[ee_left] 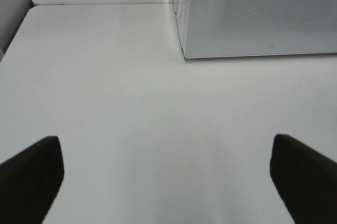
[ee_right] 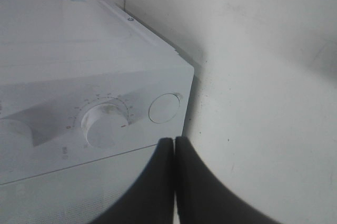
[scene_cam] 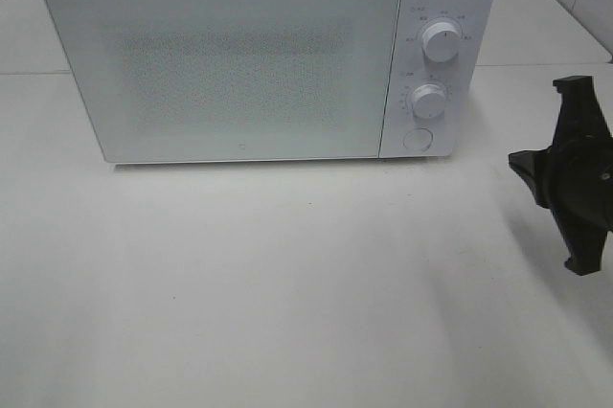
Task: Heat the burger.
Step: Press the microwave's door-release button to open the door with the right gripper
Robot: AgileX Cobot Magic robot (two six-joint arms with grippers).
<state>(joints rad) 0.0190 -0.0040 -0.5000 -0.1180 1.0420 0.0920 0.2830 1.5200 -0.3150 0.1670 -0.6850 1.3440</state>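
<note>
The burger shows in no view. The white microwave [scene_cam: 239,63] stands at the back of the table with its door shut; its inside cannot be seen through the door. My right gripper [scene_cam: 522,162] is shut and empty, to the right of the microwave and pointing at its control panel. In the right wrist view its shut fingertips [ee_right: 174,140] sit close to the round button [ee_right: 164,108] and the lower knob [ee_right: 105,124]. My left gripper [ee_left: 164,139] is open and empty over bare table, in front of the microwave's left corner [ee_left: 184,53]. It is outside the exterior view.
The control panel has an upper knob [scene_cam: 441,41], a lower knob [scene_cam: 429,102] and a round button [scene_cam: 417,139]. The white table [scene_cam: 287,283] stretches in front of the microwave. A seam between two tabletops [ee_left: 105,4] runs behind its left side.
</note>
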